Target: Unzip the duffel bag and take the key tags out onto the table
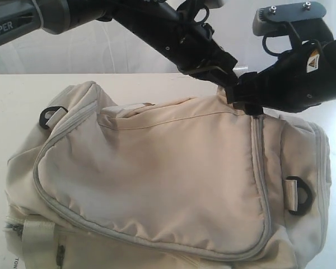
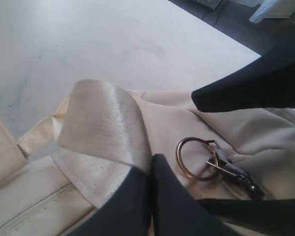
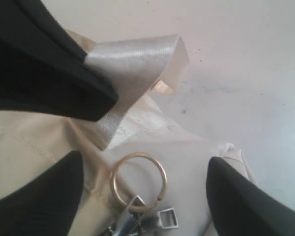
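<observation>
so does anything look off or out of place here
nothing spilled or damaged. the one odd bit is the webbing strap on the duffel bag, bent upward and pinched in the shut left tool. the open right tool straddles a metal ring.

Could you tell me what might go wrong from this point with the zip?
The right gripper stands open astride the thin metal ring; closing could miss it or pinch fabric instead. The left gripper pinches only the glossy strap; if that slips, the duffel bag may drag along. The grippers are close and could collide.
</observation>
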Action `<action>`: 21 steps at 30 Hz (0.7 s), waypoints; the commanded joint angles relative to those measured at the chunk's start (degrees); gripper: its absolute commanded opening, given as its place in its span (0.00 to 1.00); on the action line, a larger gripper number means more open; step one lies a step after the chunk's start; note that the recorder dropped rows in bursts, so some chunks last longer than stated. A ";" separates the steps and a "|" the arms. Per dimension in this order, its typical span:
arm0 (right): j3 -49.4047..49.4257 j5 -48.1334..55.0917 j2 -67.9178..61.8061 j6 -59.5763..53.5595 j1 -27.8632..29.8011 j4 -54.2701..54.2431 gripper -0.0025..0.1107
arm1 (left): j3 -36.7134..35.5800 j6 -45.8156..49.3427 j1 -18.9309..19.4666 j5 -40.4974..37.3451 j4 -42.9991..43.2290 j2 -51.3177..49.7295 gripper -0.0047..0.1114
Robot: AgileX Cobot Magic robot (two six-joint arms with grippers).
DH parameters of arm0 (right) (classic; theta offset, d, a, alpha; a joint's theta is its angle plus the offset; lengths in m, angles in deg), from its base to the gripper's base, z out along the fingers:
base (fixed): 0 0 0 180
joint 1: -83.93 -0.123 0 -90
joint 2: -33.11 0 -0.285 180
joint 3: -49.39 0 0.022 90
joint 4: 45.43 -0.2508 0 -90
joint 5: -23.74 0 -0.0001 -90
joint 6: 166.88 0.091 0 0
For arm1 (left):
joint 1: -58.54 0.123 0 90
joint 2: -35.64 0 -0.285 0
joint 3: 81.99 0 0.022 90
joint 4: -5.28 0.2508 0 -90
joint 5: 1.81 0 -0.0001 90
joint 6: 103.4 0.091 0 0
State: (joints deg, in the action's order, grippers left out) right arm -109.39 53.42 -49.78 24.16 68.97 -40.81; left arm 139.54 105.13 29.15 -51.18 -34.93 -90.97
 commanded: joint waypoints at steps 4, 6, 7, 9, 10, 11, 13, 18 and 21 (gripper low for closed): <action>-0.56 -1.64 -1.80 2.30 0.14 -0.07 0.60 | 0.79 -0.69 -0.40 -0.10 -4.46 2.25 0.04; -0.56 -1.96 -2.31 2.30 0.14 -0.07 0.60 | 0.79 -0.69 -0.40 -0.10 -4.46 2.25 0.04; -0.56 -1.96 -2.74 2.30 0.14 -0.07 0.60 | 0.79 -0.69 -0.40 -0.10 -4.34 2.25 0.04; -0.56 -2.12 -3.30 2.30 0.14 -0.07 0.60 | 0.79 -0.69 -0.40 -0.10 -4.34 2.25 0.04; -0.56 -2.11 -3.72 2.30 0.14 -0.07 0.60 | 0.79 -0.69 -0.40 -0.10 -4.34 2.25 0.04; -0.56 -2.31 -3.83 2.30 0.14 -0.07 0.59 | 0.79 -0.69 -0.40 -0.10 -4.34 2.25 0.04; -0.56 -3.05 -4.02 2.30 0.14 -0.07 0.55 | 0.79 -0.69 -0.40 -0.10 -4.34 2.25 0.04; -0.56 -4.61 -3.81 2.45 0.14 -0.07 0.37 | 0.79 -0.69 -0.40 -0.10 -4.24 2.25 0.04; -0.56 -5.42 -3.81 2.73 0.14 -0.07 0.24 | 0.79 -0.69 -0.40 -0.10 -4.24 2.25 0.04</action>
State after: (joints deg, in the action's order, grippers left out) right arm -109.70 49.34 -53.72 26.16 68.97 -41.68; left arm 139.54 105.03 29.15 -49.87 -34.83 -90.97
